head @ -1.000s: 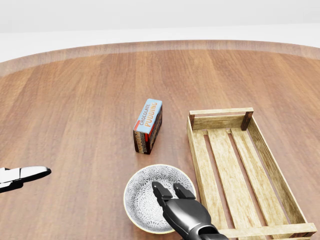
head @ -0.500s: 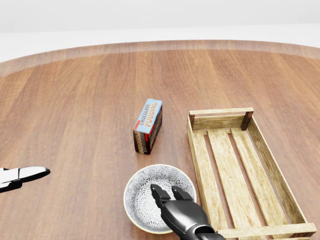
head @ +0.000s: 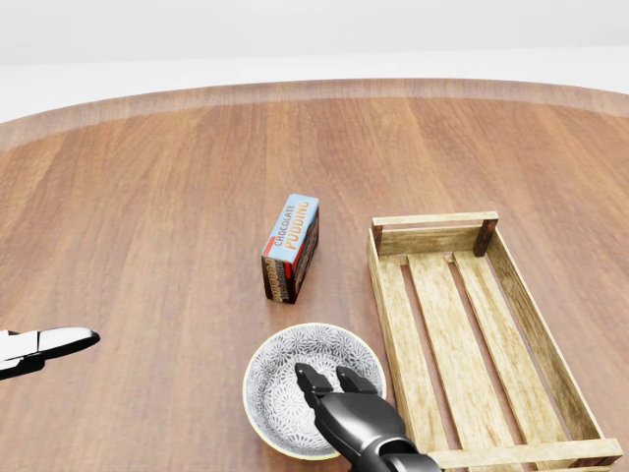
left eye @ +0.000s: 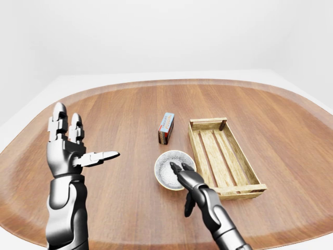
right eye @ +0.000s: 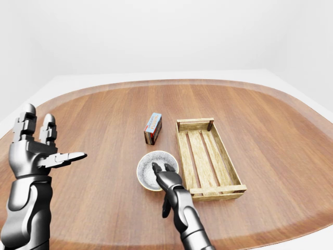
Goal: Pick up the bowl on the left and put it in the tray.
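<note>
The right hand [head: 339,388] is reaching over the patterned bowl [head: 280,388], covering its near rim — grip unclear. The bowl is sitting beside the wooden tray [head: 462,324]; the left hand [left eye: 70,148] is hovering spread wide.

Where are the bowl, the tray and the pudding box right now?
bowl [head: 280,379]: head view, patterned inner wall, left part.
tray [head: 432,295]: head view, middle floor slat.
pudding box [head: 291,232]: head view, blue top face.

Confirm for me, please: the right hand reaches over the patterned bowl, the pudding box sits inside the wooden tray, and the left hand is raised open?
Not quite. The pudding box stands on the table, left of the wooden tray, as the head view shows. The right hand does reach over the patterned bowl, and the left hand is raised open.
</note>
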`<state>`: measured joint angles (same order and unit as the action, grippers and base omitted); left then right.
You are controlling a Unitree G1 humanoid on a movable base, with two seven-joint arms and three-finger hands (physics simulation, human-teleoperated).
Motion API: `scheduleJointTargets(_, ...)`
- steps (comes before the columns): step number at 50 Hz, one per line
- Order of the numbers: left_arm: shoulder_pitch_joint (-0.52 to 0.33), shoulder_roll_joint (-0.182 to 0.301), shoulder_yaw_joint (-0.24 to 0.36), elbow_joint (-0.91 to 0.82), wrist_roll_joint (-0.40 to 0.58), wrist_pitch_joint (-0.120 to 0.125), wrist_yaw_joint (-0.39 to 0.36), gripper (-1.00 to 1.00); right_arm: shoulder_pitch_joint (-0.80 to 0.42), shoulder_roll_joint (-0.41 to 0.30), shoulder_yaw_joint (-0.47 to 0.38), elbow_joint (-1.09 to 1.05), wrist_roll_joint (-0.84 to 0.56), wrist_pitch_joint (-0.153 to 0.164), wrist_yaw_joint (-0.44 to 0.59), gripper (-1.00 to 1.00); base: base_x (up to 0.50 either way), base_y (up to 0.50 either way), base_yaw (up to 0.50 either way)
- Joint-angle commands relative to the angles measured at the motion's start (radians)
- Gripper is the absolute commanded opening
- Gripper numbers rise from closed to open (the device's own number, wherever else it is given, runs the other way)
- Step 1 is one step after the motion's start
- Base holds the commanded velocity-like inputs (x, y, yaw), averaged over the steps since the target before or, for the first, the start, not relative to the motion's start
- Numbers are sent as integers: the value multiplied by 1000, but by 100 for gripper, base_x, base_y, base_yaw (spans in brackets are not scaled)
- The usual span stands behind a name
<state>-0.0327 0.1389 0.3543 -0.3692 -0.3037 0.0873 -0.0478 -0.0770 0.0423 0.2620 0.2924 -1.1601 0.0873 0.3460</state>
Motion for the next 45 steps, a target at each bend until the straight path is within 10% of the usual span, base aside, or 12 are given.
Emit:
scheduleJointTargets(1, -1, -1, -2, 5, 2, 0, -1, 100, -18, 6, 0, 38, 0, 0, -7, 100, 0, 0, 0)
scheduleJointTargets(27, -4, 1, -5, 14, 4, 0, -1, 100, -47, 18, -1, 100, 14, 0, -25, 66, 0, 0, 0)
scheduleJointTargets(32, -2, 0, -6, 12, 6, 0, 0, 100, -45, 20, -1, 104, 21, 0, -32, 32, 0, 0, 0)
scheduleJointTargets(35, -4, 1, -5, 15, 5, 0, 0, 100, -39, 21, 4, 101, 30, 0, -33, -100, 0, 0, 0)
scheduleJointTargets(45, 0, -3, -8, 4, 9, 0, 1, 100, -22, 20, 15, 52, 24, 0, -12, -100, 0, 0, 0)
